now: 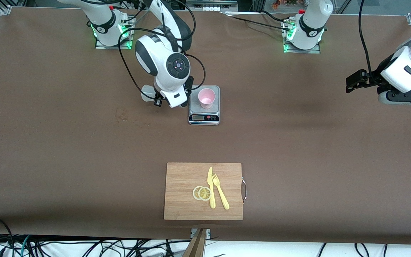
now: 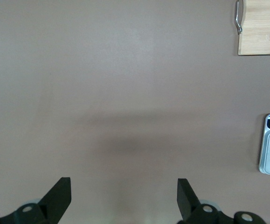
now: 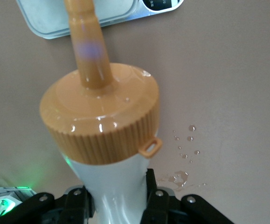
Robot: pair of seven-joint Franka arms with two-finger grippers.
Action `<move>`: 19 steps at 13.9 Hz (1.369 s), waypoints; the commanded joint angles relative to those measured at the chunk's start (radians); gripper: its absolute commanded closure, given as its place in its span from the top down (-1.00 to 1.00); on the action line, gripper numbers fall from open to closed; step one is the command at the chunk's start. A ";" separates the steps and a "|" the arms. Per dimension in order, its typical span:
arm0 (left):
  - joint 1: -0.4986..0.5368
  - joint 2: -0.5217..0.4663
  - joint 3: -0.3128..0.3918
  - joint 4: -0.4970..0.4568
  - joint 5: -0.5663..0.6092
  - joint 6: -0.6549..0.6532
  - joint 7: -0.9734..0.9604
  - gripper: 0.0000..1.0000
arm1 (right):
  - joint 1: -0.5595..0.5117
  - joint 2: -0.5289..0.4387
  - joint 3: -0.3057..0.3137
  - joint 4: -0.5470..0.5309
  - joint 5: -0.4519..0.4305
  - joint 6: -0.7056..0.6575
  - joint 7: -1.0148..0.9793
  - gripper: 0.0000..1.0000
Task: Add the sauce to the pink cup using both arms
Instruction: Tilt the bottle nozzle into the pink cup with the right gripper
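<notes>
The right gripper [image 3: 118, 200] is clamped narrowly on the body of a small translucent whitish squeeze bottle [image 3: 114, 186] with a ribbed orange nozzle cap [image 3: 100, 119], holding it above the table just beside the grey kitchen scale [image 1: 204, 115], on the side toward the right arm's end. The nozzle points toward the scale, which suggests the bottle is being lined up for pouring. The small light-pink plastic cup [image 1: 206, 98] stands upright on the scale's platform, probably so the added sauce can be weighed. A few clear droplets [image 3: 183, 161] lie on the brown table [image 1: 298, 142] under the bottle. The left gripper [image 2: 124, 198] waits with jaws wide and empty over bare table toward the left arm's end, well apart from the cup. Nearer the front camera sits a bamboo cutting board [image 1: 184, 192] carrying a yellow plastic knife [image 1: 211, 189], a matching fork [image 1: 220, 192] and two lemon slices [image 1: 202, 193], away from the work.
</notes>
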 commanded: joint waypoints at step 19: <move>-0.001 0.012 -0.004 0.028 0.024 -0.018 -0.010 1.00 | 0.159 0.192 -0.004 0.273 -0.153 -0.352 0.079 -0.86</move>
